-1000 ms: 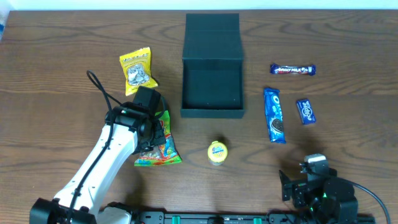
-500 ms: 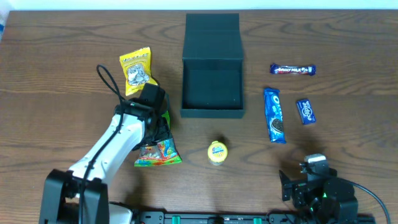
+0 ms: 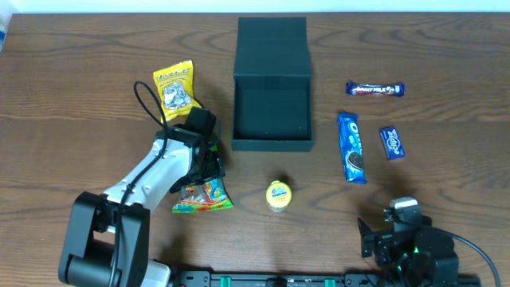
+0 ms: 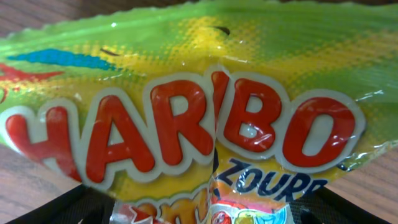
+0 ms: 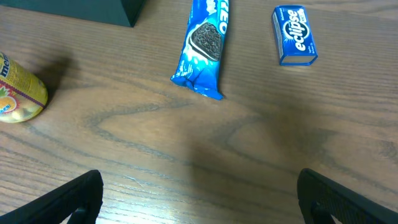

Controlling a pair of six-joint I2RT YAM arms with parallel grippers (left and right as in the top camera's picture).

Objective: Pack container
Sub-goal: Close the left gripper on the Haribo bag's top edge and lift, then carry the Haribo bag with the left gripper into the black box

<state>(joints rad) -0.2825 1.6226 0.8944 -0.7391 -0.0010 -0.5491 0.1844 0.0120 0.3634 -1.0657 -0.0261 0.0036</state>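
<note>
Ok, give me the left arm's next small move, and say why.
Probably lower the left end effector a little onto the Haribo bag and close on it. Its fingers stand wide apart with the bag filling the wrist view, nothing is gripped, and the bag lies outside the container, which stands open and looks empty.

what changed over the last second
The left pincer slid right, toward the container, over the top of the Haribo bag, and the left arm folded in more steeply behind it. The bag, container and right pincer stayed where they were.
</note>
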